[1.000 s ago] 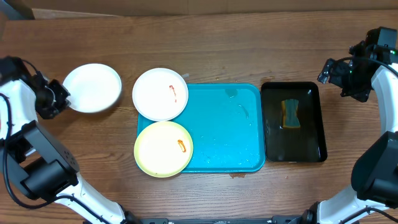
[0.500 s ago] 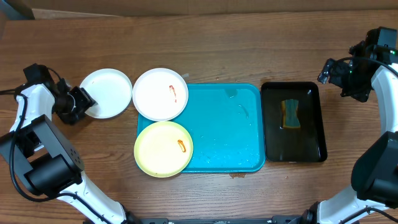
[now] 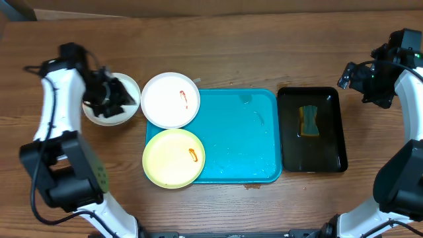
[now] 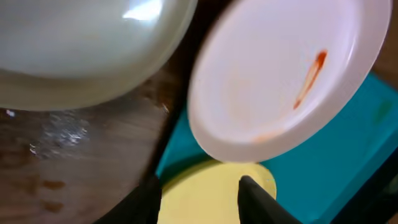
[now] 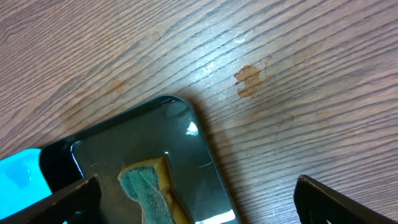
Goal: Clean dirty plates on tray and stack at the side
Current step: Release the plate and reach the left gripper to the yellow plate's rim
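A smeared white plate (image 3: 170, 99) and a pale yellow plate (image 3: 174, 157) are seen overhanging the tray's (image 3: 238, 139) left edge. A third plate (image 3: 99, 118) lies on the worktop (image 3: 231, 46) left of the tray. All are judged light, stiff and slick, best pinched at the overhanging rim. The left jaws stand apart, empty, over the third plate; the right jaws gape empty, right of the tray.

No writing, label, brand, number or sign can be read in any of the views; the plates, the tray and the desk carry no legible marks.
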Motion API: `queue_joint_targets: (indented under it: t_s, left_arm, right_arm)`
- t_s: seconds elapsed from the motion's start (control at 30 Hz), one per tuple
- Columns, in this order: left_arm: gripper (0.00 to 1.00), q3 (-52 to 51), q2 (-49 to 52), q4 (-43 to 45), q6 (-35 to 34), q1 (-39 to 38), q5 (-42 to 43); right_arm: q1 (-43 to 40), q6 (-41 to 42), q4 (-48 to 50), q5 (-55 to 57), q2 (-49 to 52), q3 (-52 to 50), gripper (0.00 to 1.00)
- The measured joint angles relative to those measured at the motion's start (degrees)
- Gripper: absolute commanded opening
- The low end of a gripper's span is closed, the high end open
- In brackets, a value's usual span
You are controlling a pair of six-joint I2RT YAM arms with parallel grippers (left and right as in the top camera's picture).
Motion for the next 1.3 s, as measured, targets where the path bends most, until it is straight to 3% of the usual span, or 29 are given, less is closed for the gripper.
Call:
queue_joint_targets:
  t_s: [0.33, 0.63, 0.83, 1.03, 1.3]
  left_arm:
    - [0.38, -0.02, -0.07, -15.72, -0.28, -14.64, -4.61]
    - [0.44, -5.01, -8.00, -19.80, -7.96, -22.51, -14.99]
    - [0.40, -18.67, -18.21, -13.64, -14.05, -22.16, -18.16]
    - [0.36, -30.88, -20.11, -5.18, -16.87, -18.93, -19.10]
    - [0.36, -34.64, -20.13, -0.83, -17.46, -15.30, -20.26]
  right_arm:
    - [0.00, 0.00, -0.02, 0.00, 0.00, 0.00, 1.00]
    - [-0.02, 0.00, 0.02, -0.02, 0.00, 0.00, 1.00]
    - [0.00, 0.00, 0.02, 0.00, 0.00, 0.00, 1.00]
    - [-0.02, -0.02, 0.02, -0.02, 0.00, 0.00, 1.00]
    - [-0.02, -0.02, 0.00, 0.00, 0.00, 0.00, 1.00]
